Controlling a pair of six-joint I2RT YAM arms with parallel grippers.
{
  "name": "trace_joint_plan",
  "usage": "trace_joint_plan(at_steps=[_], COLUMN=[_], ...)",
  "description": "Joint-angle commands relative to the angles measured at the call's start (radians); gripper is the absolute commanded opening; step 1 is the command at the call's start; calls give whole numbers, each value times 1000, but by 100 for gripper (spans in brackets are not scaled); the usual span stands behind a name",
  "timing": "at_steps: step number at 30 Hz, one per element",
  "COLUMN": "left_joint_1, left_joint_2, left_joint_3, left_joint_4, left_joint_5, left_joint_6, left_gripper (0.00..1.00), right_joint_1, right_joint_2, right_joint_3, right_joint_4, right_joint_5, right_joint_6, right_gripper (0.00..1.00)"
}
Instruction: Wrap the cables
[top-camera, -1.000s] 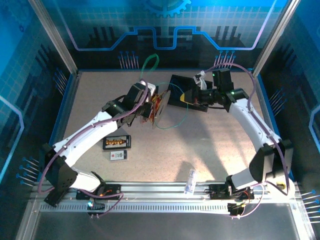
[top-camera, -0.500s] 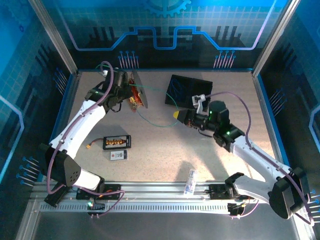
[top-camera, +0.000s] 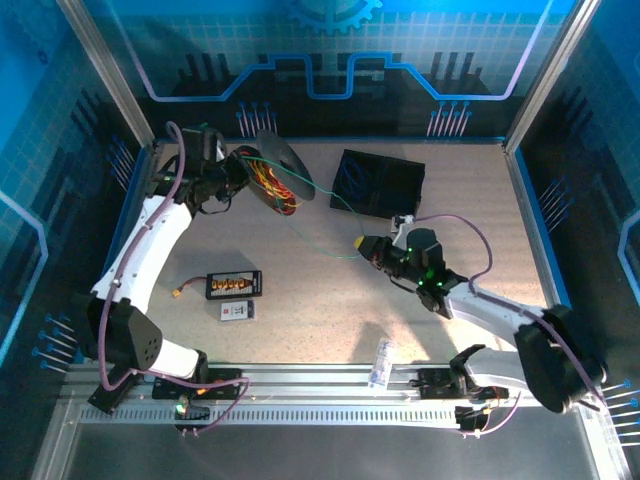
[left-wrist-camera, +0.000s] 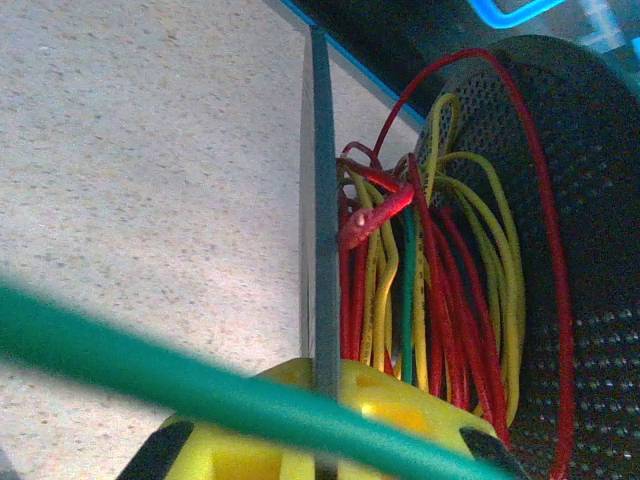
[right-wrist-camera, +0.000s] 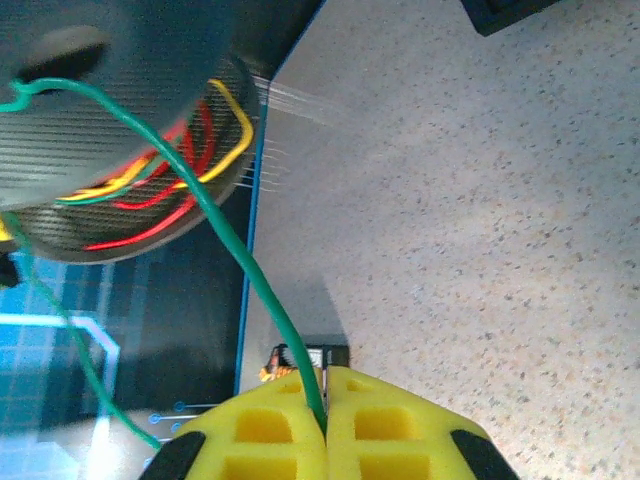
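1. As you look down from the overhead camera, your left gripper (top-camera: 243, 170) is reaching into the far left corner of the speckled beige table (top-camera: 320, 320). It is gripping a black perforated plastic spool (top-camera: 282, 172) that is standing tilted on edge.
2. On the left wrist camera, the spool's thin grey flange (left-wrist-camera: 320, 180) is running edge-on between the yellow fingertip pads (left-wrist-camera: 400, 410), so this gripper is clenching the spool by that flange.
3. Thin red, yellow and green cables (left-wrist-camera: 430, 300) are lying in loose loops around the spool's core, between the flange and the perforated disc and just beyond the left fingertips. One red end is sticking out beside the flange.
4. Your right gripper (top-camera: 366, 244) is sitting near the middle of the table, well apart from the spool. Its yellow jaws are pressing together on a single thin green cable (right-wrist-camera: 250, 270).
5. That green cable is running from the right fingertips up to the spool, and it is crossing as a blur in front of the left fingers.
6. It is passing near a black rectangular tray (top-camera: 380, 182) at the far side of the table.
7. A small black board with orange connectors (top-camera: 233, 285) is lying flat beside the left arm, well apart from both grippers.
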Motion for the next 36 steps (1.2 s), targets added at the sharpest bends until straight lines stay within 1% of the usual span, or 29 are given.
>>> trace_joint_plan(at_steps=[1, 4, 8, 14, 17, 22, 29, 36], left_joint_1=[45, 70, 72, 69, 65, 39, -88, -196], left_joint_2=[-102, -116, -127, -157, -174, -204, -198, -181], left_joint_3=[17, 9, 35, 13, 5, 3, 40, 53], left_joint_4=[186, 188, 109, 80, 53, 4, -124, -216], left_joint_5=[158, 257, 307, 428, 474, 550, 527, 458], left_joint_6=[-82, -84, -6, 49, 80, 147, 296, 410], left_gripper=[0, 0, 0, 0, 0, 0, 0, 0], right_joint_1=[-53, -127, -215, -283, -312, -383, -459, -510], right_joint_2=[91, 162, 223, 292, 318, 377, 445, 461], right_joint_3=[-44, -52, -32, 66, 125, 203, 337, 462], right_joint_4=[50, 105, 138, 57, 0, -35, -78, -173], right_joint_5=[67, 43, -9, -25, -8, -17, -80, -109], right_joint_6=[-14, -24, -50, -119, -155, -159, -151, -185], right_gripper=[0, 0, 0, 0, 0, 0, 0, 0])
